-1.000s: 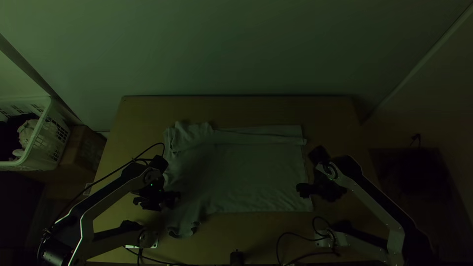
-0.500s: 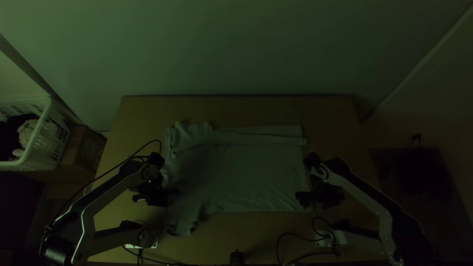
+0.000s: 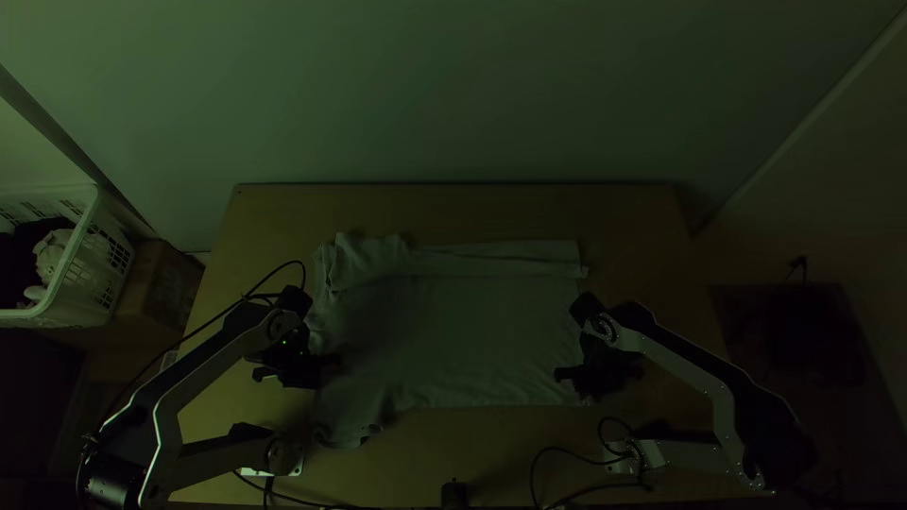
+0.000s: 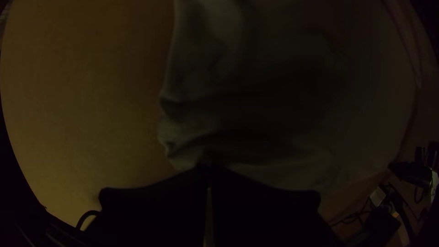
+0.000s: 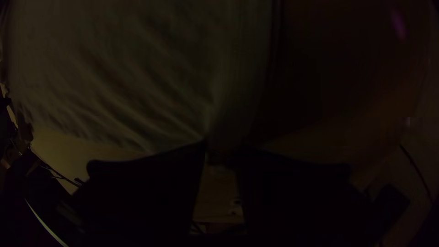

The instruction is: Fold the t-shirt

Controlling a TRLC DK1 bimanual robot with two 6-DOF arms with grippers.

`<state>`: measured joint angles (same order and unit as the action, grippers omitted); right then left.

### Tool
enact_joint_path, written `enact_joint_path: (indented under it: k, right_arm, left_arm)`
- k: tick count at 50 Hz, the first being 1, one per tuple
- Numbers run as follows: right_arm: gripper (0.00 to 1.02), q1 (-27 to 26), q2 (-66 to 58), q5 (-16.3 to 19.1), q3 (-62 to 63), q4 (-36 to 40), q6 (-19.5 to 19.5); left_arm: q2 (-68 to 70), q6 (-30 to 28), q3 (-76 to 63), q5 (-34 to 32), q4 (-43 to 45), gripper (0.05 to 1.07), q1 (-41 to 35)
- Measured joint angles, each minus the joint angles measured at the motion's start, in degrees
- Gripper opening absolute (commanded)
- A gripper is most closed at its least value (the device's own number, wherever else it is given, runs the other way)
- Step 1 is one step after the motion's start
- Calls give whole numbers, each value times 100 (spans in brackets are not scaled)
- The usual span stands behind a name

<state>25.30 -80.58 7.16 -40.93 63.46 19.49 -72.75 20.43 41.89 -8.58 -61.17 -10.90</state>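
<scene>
Near edge: cables [image 3: 567, 449] by the right base, on the bench [image 3: 453, 212]. A little farther in, a sleeve [image 3: 348, 425] lies crumpled toward the bases, at the shirt's left end.

Left pincer [image 4: 206, 168]: fingertips together, cloth gathered into small folds at the tips. Read as a pinch on the shirt [image 3: 463, 331], near that sleeve. Right pincer [image 5: 223, 148]: narrow gap with cloth between the tips; creases converge there, so I judge it is holding too. Position: the near right corner.

Mid-bench: shirt body spread fairly flat, lengthwise across, shadowed toward the left. Beyond it, a long band [image 3: 501, 257] lies folded over along the far side; its left end is rumpled.

Step in hand, as judged: far side already turned in, near side being taken up for its matching fold. Next move calls for both pincers to lift together, carry the near edge away from the bases and lay it over the body, bringing the sleeve along. Risk: uneven lift skews the fold, or the sleeve bunches underneath.

Off the bench's left side: basket [image 3: 99, 274] with cloth inside. Farthest: wall [image 3: 453, 94].
</scene>
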Motion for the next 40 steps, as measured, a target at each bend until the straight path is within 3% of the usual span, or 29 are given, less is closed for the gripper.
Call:
enact_joint_path:
  k: [21,40]
  right_arm:
    - [3,26,153,-299,-498,136,-7]
    - [3,-678,103,-498,-1401,173,-251]
  left_arm:
    - [15,-289,1027,-2,-376,8,772]
    - [-138,-424,1967,-109,-501,8,1187]
